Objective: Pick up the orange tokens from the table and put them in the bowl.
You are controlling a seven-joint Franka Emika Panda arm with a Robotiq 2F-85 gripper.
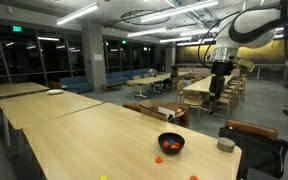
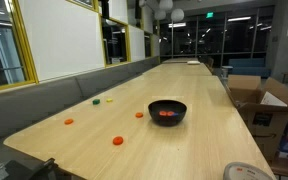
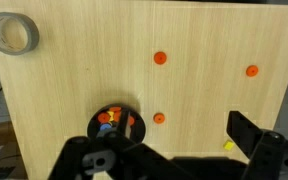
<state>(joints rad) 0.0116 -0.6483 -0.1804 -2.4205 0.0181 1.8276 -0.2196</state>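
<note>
**Between picks: gripper empty and high, three tokens to go**

Your gripper (image 1: 220,90) hangs well above the table (image 3: 74,90). In the wrist view its fingers (image 3: 252,135) stand wide apart with nothing between them, so it is released and carries no load.

Below the left finger is the bowl (image 3: 116,122), well in from the table's end edge. It has orange pieces in it already, and in an exterior view the bowl (image 2: 167,111) shows red inside.

Orange tokens on the wood: one just beside the bowl (image 3: 159,118), not touching it. A second is farther out (image 3: 160,58). A third is well apart to the side (image 3: 251,71). An exterior view agrees on three loose: (image 2: 139,114), (image 2: 118,141), (image 2: 69,122).

A yellow speck (image 3: 227,146) lies near the finger; it is not a target. The grey roll (image 3: 13,33) sits at the far corner, out of the way.

Step, as I judge it: deposit finished, next pick not yet started. Go for the token beside the bowl. Shift sideways off the bowl, centre the open fingers over the token, then drop straight down. The piece is flat and thin, so you likely need the tips right at the tabletop before closing. Watch the bowl rim on the way down.
</note>
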